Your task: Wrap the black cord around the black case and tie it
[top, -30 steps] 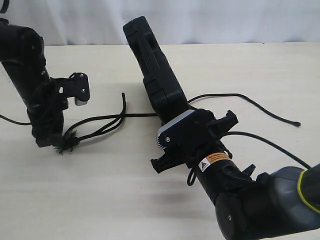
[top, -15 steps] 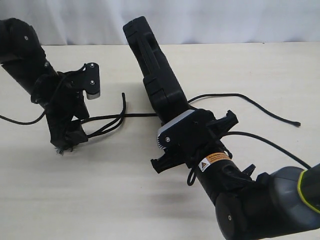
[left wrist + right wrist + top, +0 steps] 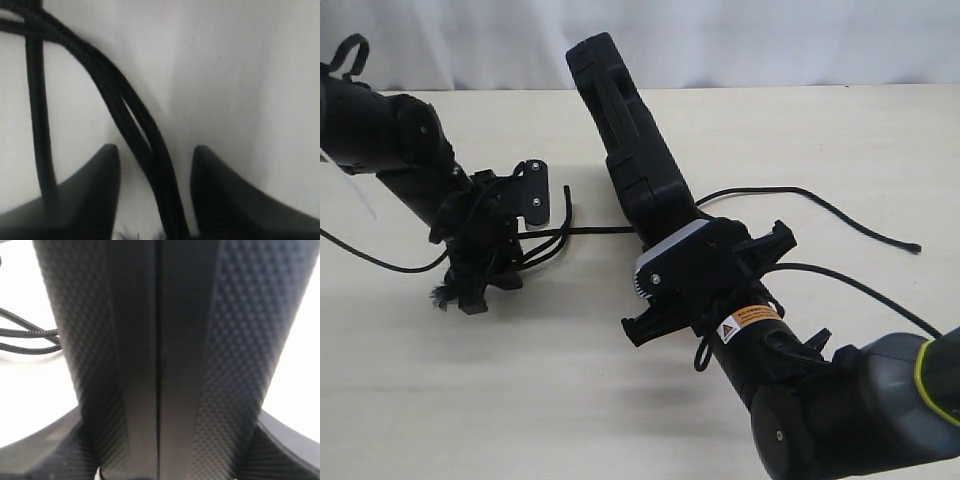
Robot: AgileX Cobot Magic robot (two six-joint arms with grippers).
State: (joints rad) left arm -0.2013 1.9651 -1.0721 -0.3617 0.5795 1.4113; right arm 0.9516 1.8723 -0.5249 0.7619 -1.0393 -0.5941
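Note:
The black case [image 3: 632, 150] is held up off the table, slanting up and away from my right gripper. My right gripper [image 3: 672, 228] is shut on its near end. In the right wrist view the textured case [image 3: 160, 340] fills the frame between the fingers of the right gripper [image 3: 165, 432]. The black cord [image 3: 548, 238] lies looped to the left of the case, passes behind it and trails right to a free end [image 3: 914, 247]. Its frayed tuft [image 3: 440, 296] lies beside my left gripper [image 3: 480, 290]. The left gripper [image 3: 156, 149] is open, with two cord strands [image 3: 142, 135] running between its fingers.
A glossy robot wire [image 3: 865, 288] curves over the table at the right, beside the right arm [image 3: 840, 400]. Another thin wire [image 3: 365, 258] hangs from the left arm [image 3: 390, 150]. The pale table [image 3: 520, 400] ends at a white backdrop [image 3: 770, 40].
My left arm has swung right and tipped lower, bringing its gripper over the cord loops beside the tuft. The case and the right gripper have not moved.

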